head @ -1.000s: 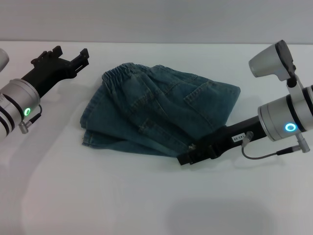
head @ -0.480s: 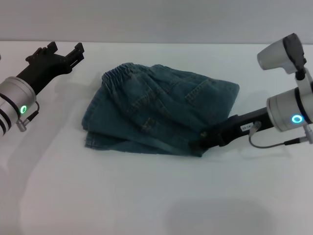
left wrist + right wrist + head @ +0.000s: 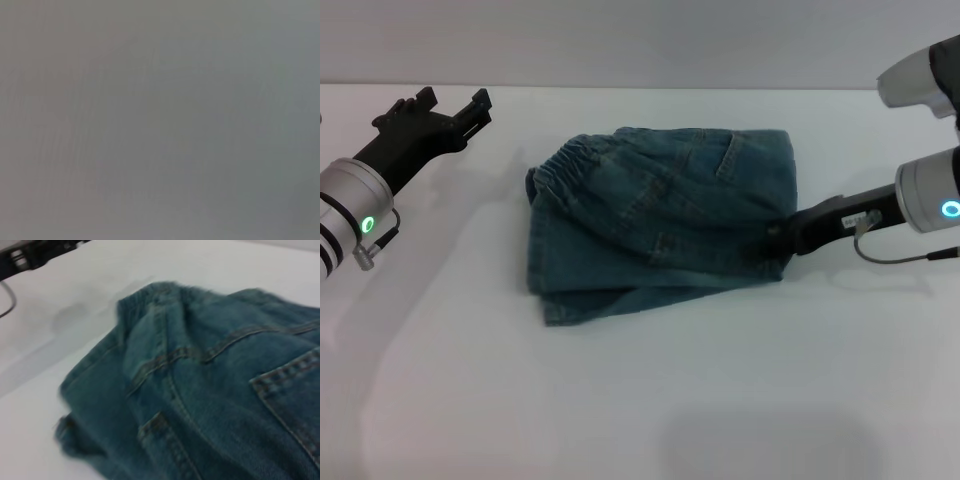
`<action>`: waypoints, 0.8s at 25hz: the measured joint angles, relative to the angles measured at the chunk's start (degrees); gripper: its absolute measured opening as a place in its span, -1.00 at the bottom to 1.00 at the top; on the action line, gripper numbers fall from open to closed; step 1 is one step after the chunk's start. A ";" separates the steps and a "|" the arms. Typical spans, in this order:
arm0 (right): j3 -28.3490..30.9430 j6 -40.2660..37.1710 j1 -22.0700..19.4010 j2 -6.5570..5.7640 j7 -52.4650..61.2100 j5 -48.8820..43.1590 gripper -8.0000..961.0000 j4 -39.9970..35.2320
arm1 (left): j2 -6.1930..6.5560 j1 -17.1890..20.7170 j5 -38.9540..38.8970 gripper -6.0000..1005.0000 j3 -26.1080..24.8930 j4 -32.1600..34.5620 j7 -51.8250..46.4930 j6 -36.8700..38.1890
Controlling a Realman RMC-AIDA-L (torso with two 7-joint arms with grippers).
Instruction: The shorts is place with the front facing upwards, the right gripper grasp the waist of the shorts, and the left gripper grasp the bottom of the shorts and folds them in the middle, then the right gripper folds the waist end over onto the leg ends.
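The shorts [image 3: 655, 220] lie folded in a compact stack on the white desk [image 3: 640, 400], mid-scene. The waist [image 3: 570, 158], the ruched band, sits on top at the end far from the right tool [image 3: 778, 238]; a lower layer sticks out at the near-left corner, probably a leg end, though the hems cannot be told apart.

The right tool is at the stack's right edge, its tip touching or tucked into the denim. Its jaws are hidden by cloth, so open or clamped cannot be told. The forearm lies low, slanting down to the desk, pointing left toward the shorts. From this tool the stack's long axis runs straight away, leftward.

The left tool [image 3: 445, 112] is parked well apart from the cloth, off the waist corner and farther back. Its two fingers [image 3: 480, 105] stand apart with nothing between them, arm angled up and in. The left wrist view shows only blank grey.

Judgement: the folds look done. The right arm is the nearer, and its likely next job is clearing the edge without dragging the top layer.
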 joint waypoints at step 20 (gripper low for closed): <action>7.76 -10.66 -26.28 5.68 -45.72 47.92 0.38 -18.26 | 0.09 3.36 -0.94 0.59 -20.66 -5.74 1.57 25.38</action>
